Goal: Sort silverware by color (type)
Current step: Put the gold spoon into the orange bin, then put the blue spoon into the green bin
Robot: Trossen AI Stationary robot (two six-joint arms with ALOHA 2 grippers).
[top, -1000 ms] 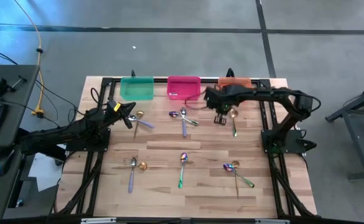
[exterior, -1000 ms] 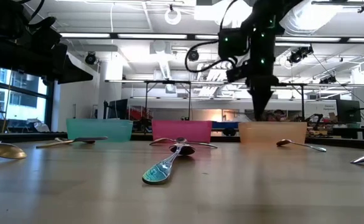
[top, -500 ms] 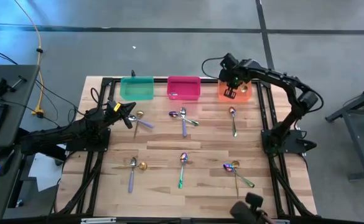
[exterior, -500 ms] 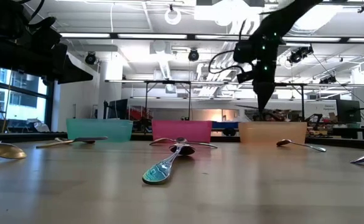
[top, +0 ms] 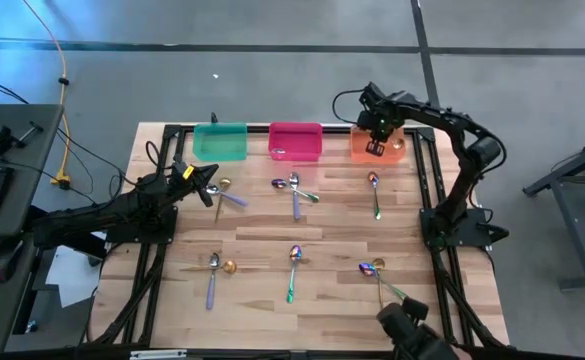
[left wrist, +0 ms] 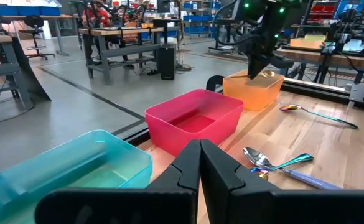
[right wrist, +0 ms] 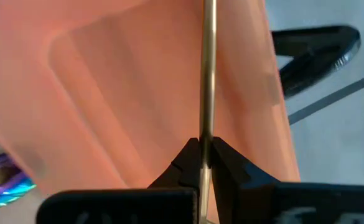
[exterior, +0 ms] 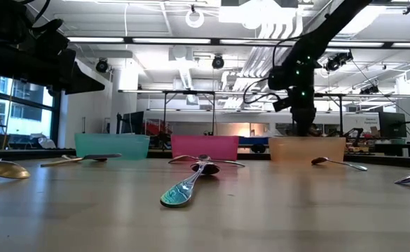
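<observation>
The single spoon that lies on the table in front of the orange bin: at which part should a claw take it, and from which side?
Take the green handle near its middle, coming straight down from above, with the fingers across it. The spoon lies flat and alone, its bowl toward the orange bin. The slim handle gives two straight edges, while the rounded shiny bowl would probably slip.

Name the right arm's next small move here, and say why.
Probably open the right claw and let go. It is shut on a gold-handled spoon held directly over the inside of the orange bin, so releasing should drop the spoon in. The left claw waits near the teal bin.
</observation>
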